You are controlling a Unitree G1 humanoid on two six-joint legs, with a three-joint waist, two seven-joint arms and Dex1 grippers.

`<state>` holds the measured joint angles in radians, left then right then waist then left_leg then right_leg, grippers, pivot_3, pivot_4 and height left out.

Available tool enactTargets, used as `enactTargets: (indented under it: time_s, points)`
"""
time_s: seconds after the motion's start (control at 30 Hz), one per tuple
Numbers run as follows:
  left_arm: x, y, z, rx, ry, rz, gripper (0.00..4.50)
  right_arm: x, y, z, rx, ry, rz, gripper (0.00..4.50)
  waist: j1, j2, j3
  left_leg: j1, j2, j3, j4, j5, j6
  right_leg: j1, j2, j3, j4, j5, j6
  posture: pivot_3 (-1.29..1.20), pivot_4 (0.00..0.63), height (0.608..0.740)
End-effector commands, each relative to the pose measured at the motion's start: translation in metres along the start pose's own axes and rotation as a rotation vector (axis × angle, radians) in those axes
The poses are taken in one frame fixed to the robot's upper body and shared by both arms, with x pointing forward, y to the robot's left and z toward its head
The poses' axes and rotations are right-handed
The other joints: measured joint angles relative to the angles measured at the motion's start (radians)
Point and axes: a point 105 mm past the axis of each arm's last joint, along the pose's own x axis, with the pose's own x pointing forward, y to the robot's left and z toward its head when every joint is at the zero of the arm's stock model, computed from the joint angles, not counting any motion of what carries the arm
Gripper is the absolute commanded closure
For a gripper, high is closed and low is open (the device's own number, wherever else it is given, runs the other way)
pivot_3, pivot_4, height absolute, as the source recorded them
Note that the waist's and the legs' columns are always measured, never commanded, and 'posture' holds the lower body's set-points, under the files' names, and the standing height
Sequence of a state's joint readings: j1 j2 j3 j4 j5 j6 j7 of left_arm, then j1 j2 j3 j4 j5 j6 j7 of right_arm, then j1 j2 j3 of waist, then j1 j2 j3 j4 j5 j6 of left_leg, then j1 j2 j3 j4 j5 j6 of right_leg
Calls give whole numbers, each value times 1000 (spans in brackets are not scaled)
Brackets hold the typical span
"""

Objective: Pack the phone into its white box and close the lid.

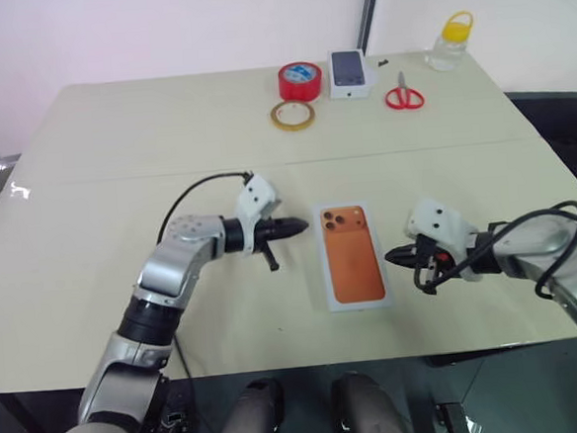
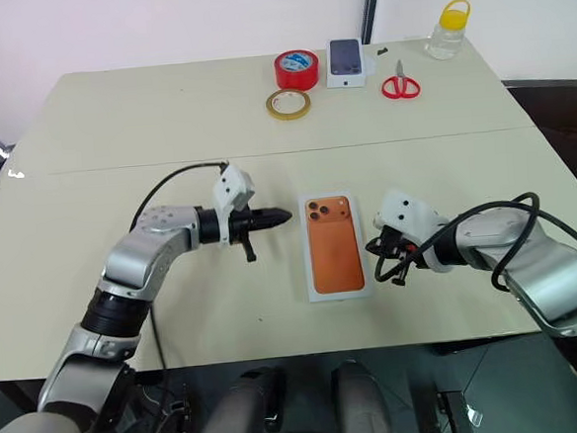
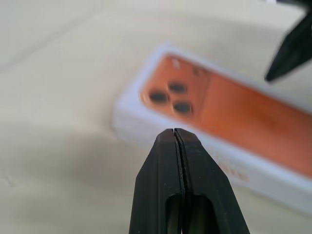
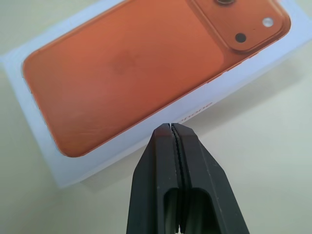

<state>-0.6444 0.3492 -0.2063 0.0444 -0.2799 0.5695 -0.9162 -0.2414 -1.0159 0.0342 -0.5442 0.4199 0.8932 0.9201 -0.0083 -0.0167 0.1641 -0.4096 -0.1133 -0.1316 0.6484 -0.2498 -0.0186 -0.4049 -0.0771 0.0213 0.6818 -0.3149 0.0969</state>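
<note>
You have the closed box, its lid (image 1: pixel 351 257) showing the orange phone picture, lying between both grippers with its long axis running away from you, the empty pinched-shut left gripper (image 1: pixel 291 226) beside its far corner and the empty shut right gripper (image 1: pixel 398 256) nearer its long edge.

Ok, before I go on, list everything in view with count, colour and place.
White rectangular cardboard lid with orange phone picture: one, closed on its box, table centre, between both end effectors.
Red tape roll: one, far edge.
Tan tape ring: one, just in front of the red roll.
Small white box picturing a dark phone: one, right of the red roll.
Red-handled scissors: one, right of that box.
Clear bottle with yellow cap: one, far right corner.
Beige table: one.
Left end effector: black, shut, left of lid.
Right end effector: black, shut, right of lid.
</note>
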Motion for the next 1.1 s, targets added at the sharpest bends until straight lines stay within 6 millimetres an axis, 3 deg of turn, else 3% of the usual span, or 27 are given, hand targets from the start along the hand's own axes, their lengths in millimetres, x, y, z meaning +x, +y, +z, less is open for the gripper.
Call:
enactTargets:
  time_s: [0.03,0.13,0.3,0.7,0.77,0.9,1.0,1.1]
  points:
    - [9,3,5,40,-2,15,4475,-5,13,11,-43,-43,45,4482,-3,0,0,0,0,0,0,0,0,0,0,0,0,0,0,0,150,740]
    - [25,11,-18,95,130,61,4475,2,22,7,-33,-31,70,4482,-2,0,0,0,0,0,0,0,0,0,0,0,0,0,0,0,150,740]
    - [32,12,-44,64,239,58,4475,10,27,-2,-1,10,64,4482,1,0,-1,0,0,0,0,0,0,0,0,0,0,0,0,0,150,740]
    - [31,3,-54,68,250,30,4475,14,30,-16,4,67,58,4482,0,-4,-5,2,0,0,1,0,0,2,0,0,0,0,0,0,150,740]
    - [29,11,-40,71,168,81,4475,13,22,-6,-9,11,26,4482,0,-4,-5,2,0,0,1,0,0,2,0,0,0,0,0,0,150,740]
    - [6,41,-2,51,-7,251,4475,1,-24,31,8,-197,-179,4482,-10,-5,-4,1,0,0,1,0,0,0,0,1,1,0,0,0,150,740]
    - [-28,64,12,58,-75,399,4475,-8,-66,39,25,-253,-359,4482,-8,-5,-4,1,1,0,0,0,-1,-1,1,1,2,0,0,0,150,740]
    - [-70,81,12,49,-102,542,4475,-14,-91,42,41,-299,-448,4482,-5,-5,-4,1,0,0,-1,1,-1,-2,1,1,2,0,0,0,150,740]
